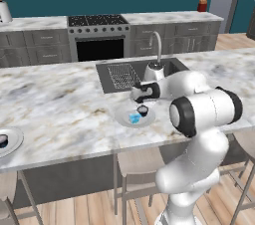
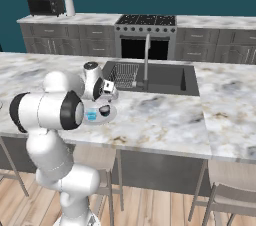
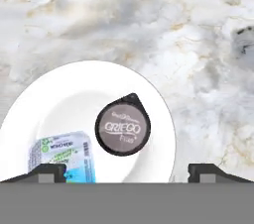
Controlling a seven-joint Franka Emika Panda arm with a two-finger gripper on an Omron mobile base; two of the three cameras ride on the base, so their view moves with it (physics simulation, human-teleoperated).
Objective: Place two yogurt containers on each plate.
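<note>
My pincer (image 3: pixel 127 173) hangs over the near plate (image 3: pixel 59 99) with its two dark fingertips (image 3: pixel 47 173) spread wide apart and nothing between them. In the hand view the tips rise at either side of the plate's lower part, and the dark yogurt cup (image 3: pixel 122 129) sits free on the plate between them, its round lid facing up with pale lettering on it. Just beside that cup, toward one fingertip, lies the bright blue yogurt cup (image 3: pixel 64 157) with a pale printed top; the two cups are close together but I cannot tell whether they touch. Both rest inside the plate's raised rim.

From the left base view, my pincer (image 1: pixel 141 100) is above the same plate (image 1: pixel 124 118), which stands on the marble counter (image 1: pixel 60 109) near its front edge, just in front of the sink (image 1: pixel 172 67). The dark cup (image 1: pixel 143 110) and the blue cup (image 1: pixel 134 118) show there side by side. The right base view gives the same plate (image 2: pixel 111 116) with the dark cup (image 2: pixel 104 110) and blue cup (image 2: pixel 91 116) on it.

Well apart, at the far left end of the counter, a second plate (image 1: pixel 12 142) carries a dark yogurt cup (image 1: pixel 3 140) at the picture's edge.

At the sink's near edge stands the faucet (image 1: pixel 157 45), and farther back the stove (image 1: pixel 97 35).
</note>
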